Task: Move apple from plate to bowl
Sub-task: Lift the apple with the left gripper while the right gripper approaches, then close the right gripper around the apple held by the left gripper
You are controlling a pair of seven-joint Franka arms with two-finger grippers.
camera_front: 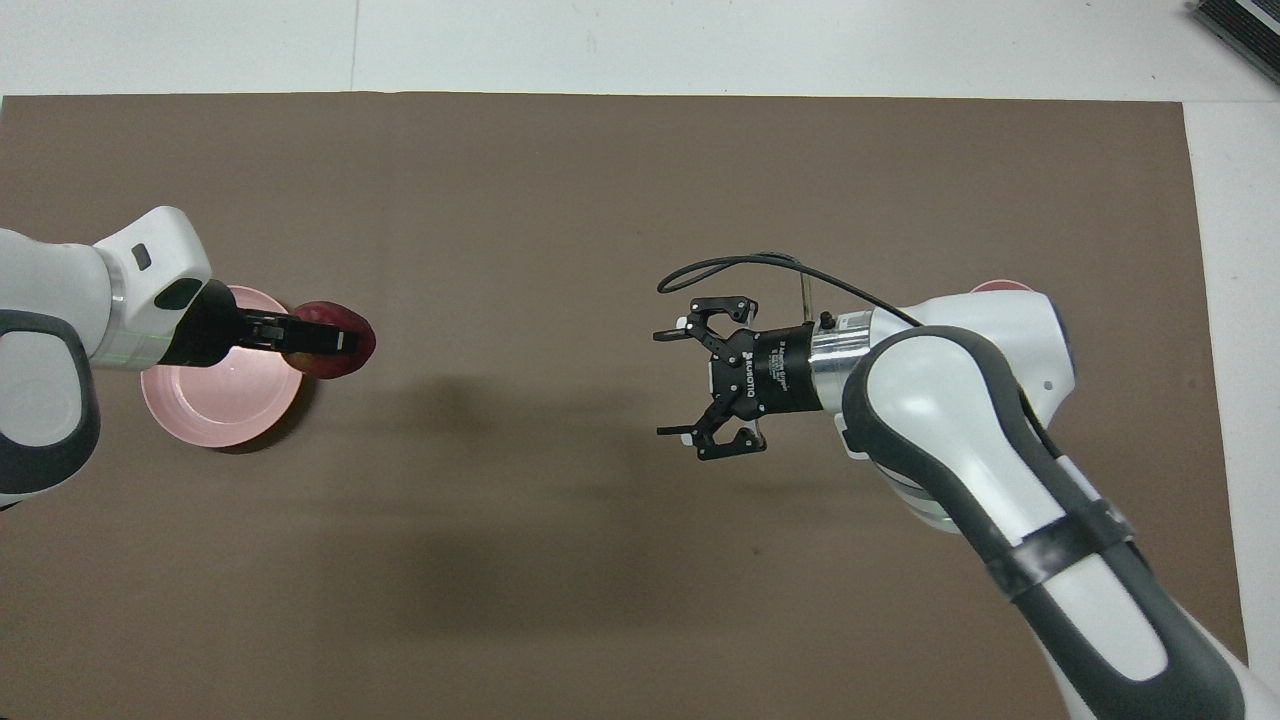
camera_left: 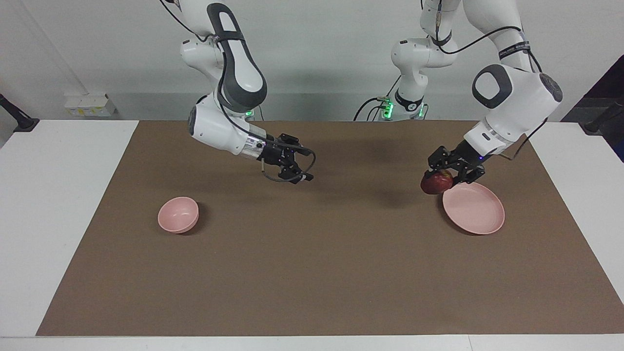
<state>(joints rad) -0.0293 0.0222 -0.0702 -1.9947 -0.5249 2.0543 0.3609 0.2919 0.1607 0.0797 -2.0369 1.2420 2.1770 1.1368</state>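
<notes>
The dark red apple [camera_left: 435, 183] is in my left gripper [camera_left: 442, 176], whose fingers are shut on it. It hangs in the air just past the rim of the pale pink plate [camera_left: 475, 210], on the side toward the table's middle. The plate holds nothing. In the overhead view the apple [camera_front: 338, 342], left gripper [camera_front: 322, 338] and plate [camera_front: 215, 405] show the same. The small deep pink bowl [camera_left: 178, 214] stands on the mat toward the right arm's end; overhead only a sliver of the bowl [camera_front: 1000, 287] shows past the arm. My right gripper [camera_left: 294, 169], also seen from overhead [camera_front: 686, 380], is open and empty over the bare mat.
A brown mat [camera_left: 312, 273] covers most of the white table [camera_left: 44, 204]. A small white box [camera_left: 90, 105] sits by the wall past the table, at the right arm's end.
</notes>
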